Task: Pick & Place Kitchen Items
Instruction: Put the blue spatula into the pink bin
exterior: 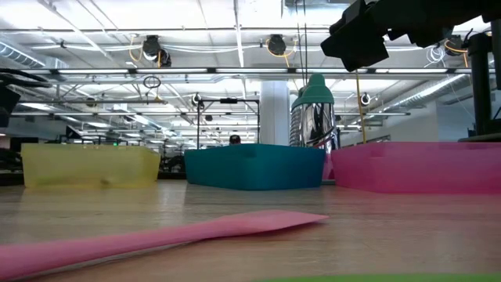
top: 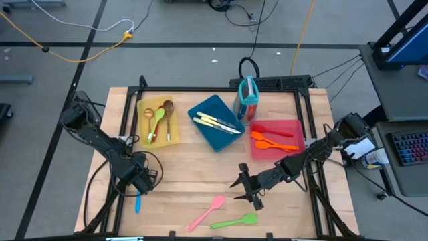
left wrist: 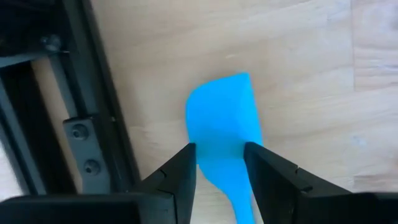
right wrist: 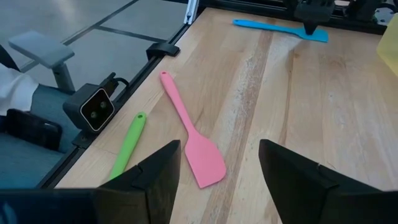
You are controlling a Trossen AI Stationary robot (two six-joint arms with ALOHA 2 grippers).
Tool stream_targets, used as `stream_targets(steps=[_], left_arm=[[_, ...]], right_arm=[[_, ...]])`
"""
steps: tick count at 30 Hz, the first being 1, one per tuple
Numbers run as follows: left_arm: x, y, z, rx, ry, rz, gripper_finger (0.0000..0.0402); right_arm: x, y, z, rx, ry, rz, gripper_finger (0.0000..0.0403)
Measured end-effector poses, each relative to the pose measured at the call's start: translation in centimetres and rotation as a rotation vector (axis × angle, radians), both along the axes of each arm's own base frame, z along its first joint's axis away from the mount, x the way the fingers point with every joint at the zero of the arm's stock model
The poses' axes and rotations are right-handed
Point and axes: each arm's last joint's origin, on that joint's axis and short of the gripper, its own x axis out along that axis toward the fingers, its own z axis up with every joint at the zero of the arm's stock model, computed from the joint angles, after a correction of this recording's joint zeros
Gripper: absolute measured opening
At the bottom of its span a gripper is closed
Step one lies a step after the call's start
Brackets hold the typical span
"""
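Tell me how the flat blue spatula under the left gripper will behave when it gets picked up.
The flat blue spatula looks thin and slim, so it is probably light. Its smooth, rubbery-looking blade may flex somewhat, so expect droop if it is held by one end. It lies flat on the wooden table, with the left gripper fingers over the blade, so it is unlikely to roll, though it could slide.

Dark jointed arms [top: 100, 140]; black cables

— What do you see around the wooden table [top: 200, 167]?
— Grey floor [top: 80, 60] with cables beyond it; a keyboard [top: 406, 144] at its right, and possibly ceiling lights [exterior: 235, 16] behind.
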Motion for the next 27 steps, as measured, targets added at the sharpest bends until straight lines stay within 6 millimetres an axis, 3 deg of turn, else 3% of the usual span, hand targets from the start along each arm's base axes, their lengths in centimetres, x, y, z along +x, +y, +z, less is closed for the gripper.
stream_targets(steps=[11,27], left_arm=[[0.27,-0.24,-0.02,-0.024,-0.026,0.015,0.0145],[-0.48,0.33,0.17,-0.008,0.080,-0.151,0.0145]], right_arm=[[0.01,0.01,0.03,0.002,-0.003,0.000,0.0210],[0.01,0.01,0.03,0.001,-0.003,0.000,0.0210]])
